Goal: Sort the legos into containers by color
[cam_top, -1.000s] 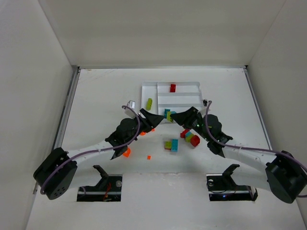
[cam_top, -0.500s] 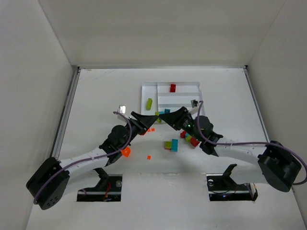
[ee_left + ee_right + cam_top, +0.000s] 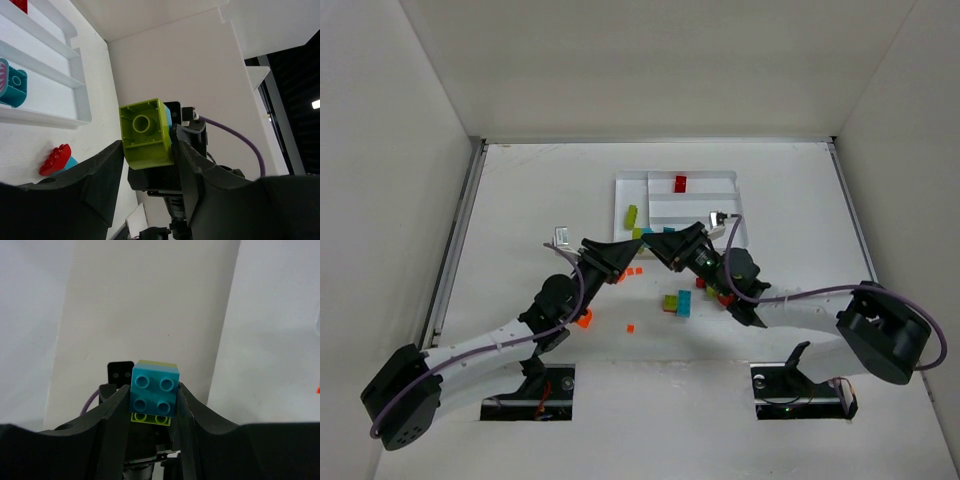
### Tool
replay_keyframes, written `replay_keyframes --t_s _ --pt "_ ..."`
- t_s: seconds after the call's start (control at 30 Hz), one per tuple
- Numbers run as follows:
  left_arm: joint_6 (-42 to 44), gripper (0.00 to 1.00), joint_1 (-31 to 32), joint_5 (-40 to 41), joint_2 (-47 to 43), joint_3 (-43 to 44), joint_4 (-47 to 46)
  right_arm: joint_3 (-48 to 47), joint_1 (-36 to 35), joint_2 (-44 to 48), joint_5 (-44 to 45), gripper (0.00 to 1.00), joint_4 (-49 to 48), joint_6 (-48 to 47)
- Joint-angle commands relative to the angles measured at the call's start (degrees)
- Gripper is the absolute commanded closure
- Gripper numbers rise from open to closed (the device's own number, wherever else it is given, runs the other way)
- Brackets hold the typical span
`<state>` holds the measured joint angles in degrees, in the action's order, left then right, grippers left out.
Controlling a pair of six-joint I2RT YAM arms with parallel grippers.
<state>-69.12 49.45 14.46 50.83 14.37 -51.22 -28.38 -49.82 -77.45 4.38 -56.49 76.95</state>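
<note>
My left hand (image 3: 149, 152): closing on the lime brick (image 3: 146, 131)
My right hand (image 3: 154, 399): clenched on the teal brick (image 3: 154, 387)
Place of both: touching, centre of top view, by the tray (image 3: 625, 190) lower edge

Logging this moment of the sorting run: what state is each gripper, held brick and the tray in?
left gripper: closing on lime green brick
right gripper: shut on teal brick
lime green brick: joined to teal brick
tray: red brick in far section
</note>
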Motion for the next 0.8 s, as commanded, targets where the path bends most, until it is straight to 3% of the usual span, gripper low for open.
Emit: replay_keyframes --t_s 0.0,0.17,0.33,0.53,0.77 --pt "0.3 0.59 0.1 2.9 -2.1 -0.8 -3.9 -0.2 -1.1 -1.3 0.7 0.69 -9.2 3.7" --pt "1.7 0.73 -0.5 3.1 -3.6 -1.0 -3.9 0.8 -1.2 -3.1 1.5 0.69 -11.6 5.2" --pt "3.7 0.81 -0.5 3.4 -5.2 -1.9 -3.2 2.1 -0.4 -3.5 1.0 0.69 -12.2 5.2" --pt "6.1 0.85 -3.4 5.5 -10.4 -5.3 0.6 3.9 2.8 -1.7 -1.6 0.69 -10.3 3.5" --pt "9.2 0.86 -7.4 4.7 -16.1 -4.4 8.6 1.8 4.9 -0.6 -1.9 0.69 -1.7 -1.3"
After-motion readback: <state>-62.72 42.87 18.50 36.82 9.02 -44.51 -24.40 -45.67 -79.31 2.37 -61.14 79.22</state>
